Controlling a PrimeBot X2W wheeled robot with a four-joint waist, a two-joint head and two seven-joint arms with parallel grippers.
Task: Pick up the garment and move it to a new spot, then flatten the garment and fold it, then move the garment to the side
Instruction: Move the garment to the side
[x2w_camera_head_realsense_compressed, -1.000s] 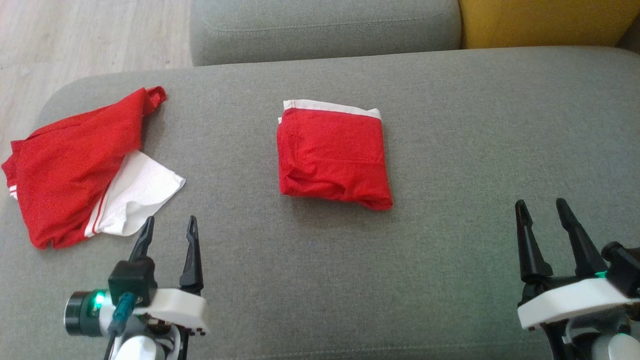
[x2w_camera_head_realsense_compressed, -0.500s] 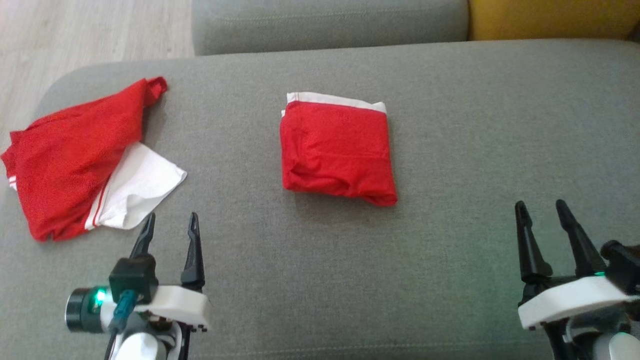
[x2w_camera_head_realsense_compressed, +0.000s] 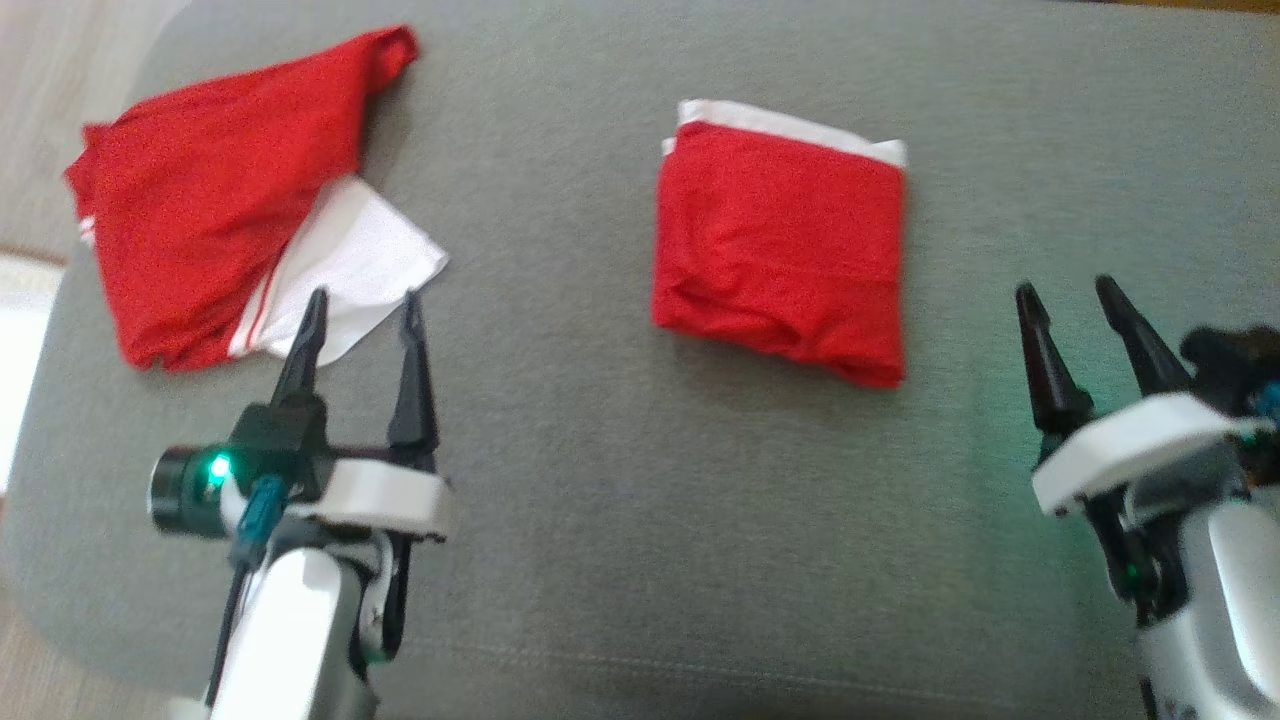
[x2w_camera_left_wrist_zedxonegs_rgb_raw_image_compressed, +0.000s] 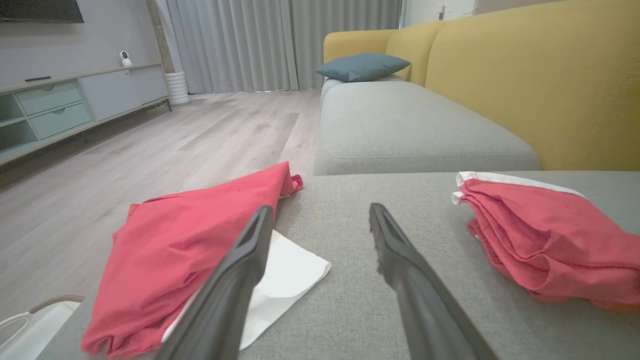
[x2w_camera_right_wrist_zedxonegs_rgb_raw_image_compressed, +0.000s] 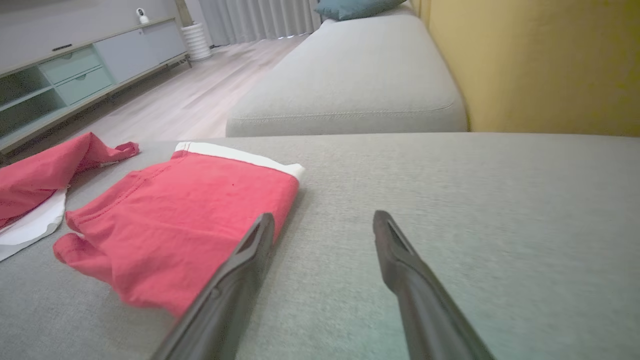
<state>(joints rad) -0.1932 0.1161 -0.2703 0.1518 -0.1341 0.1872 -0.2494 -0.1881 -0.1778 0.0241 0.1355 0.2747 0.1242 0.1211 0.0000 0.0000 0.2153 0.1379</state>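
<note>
I am holding my left gripper (x2w_camera_head_realsense_compressed: 363, 297) open and empty, its fingers spread and pointing at the near edge of the crumpled garment (x2w_camera_head_realsense_compressed: 220, 190), which is lying at the left end of the grey cushion (x2w_camera_head_realsense_compressed: 600, 500). In the head view my left fingertips are overlapping the white part of that cloth; in the left wrist view they are hovering just above it, and I cannot tell whether they are touching it. The folded garment (x2w_camera_head_realsense_compressed: 780, 260), a red square with a white band along its far edge, is lying near the middle of the cushion, between my two grippers and further out than both. I am holding my right gripper (x2w_camera_head_realsense_compressed: 1065, 287) open and empty too, just to the right of that folded square and apart from it. The head view is looking smeared, so the folds are hard to read. My left finger is covering part of the white cloth, the red cloth is hiding where the white part begins, and the left wrist view is cutting off the folded garment's right side.
</note>
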